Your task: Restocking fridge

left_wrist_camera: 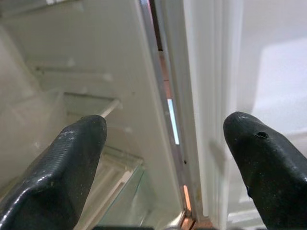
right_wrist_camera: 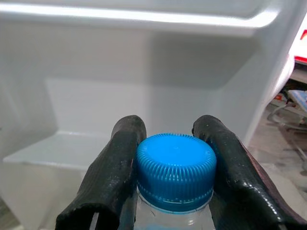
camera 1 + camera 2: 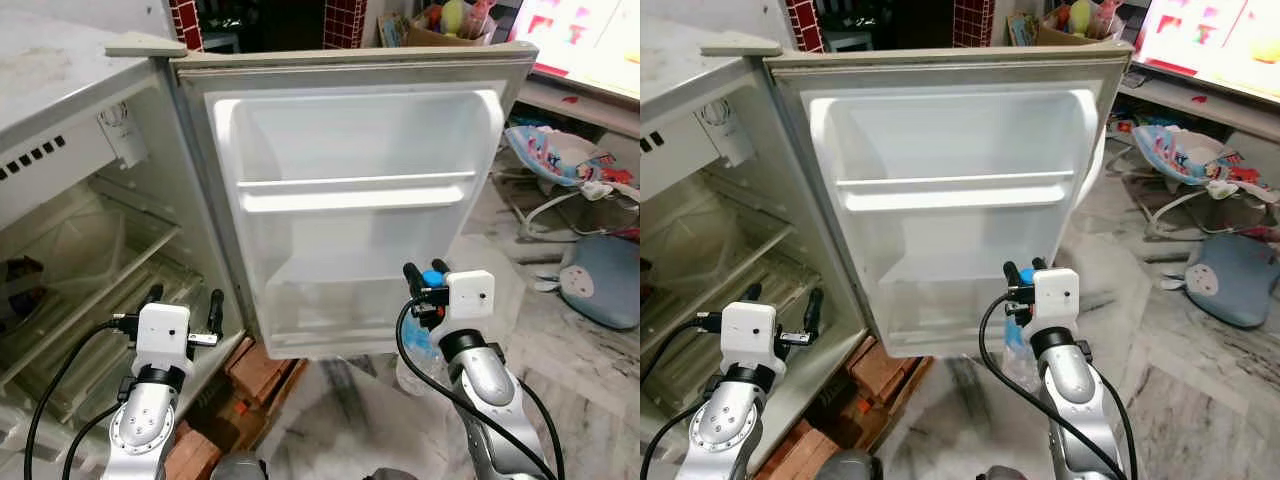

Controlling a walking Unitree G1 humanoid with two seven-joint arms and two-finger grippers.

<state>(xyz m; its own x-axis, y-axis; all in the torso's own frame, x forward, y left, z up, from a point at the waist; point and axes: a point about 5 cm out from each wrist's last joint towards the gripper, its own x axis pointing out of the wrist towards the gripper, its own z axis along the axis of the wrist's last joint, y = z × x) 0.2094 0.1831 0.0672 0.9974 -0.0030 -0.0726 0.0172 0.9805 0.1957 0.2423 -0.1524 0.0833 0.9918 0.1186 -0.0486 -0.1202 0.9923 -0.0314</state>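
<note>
A small white fridge stands open, its door [image 3: 355, 215] swung wide toward me with an upper shelf rail [image 3: 358, 190] and a lower door bin [image 3: 340, 310], both bare. My right gripper [image 3: 426, 272] is shut on a clear water bottle with a blue cap [image 2: 175, 170], held just in front of the lower bin; the bottle's body [image 3: 418, 355] hangs below the fingers. My left gripper [image 3: 182, 303] is open with nothing between its fingers [image 1: 72, 163], near the hinge side of the fridge interior [image 3: 80, 270].
Red bricks [image 3: 262, 372] prop the fridge at its base. To the right on the marble floor lie a grey cushion [image 3: 602, 280] and a baby bouncer [image 3: 560, 160]. Glass shelves [image 3: 90, 250] cross the cabinet.
</note>
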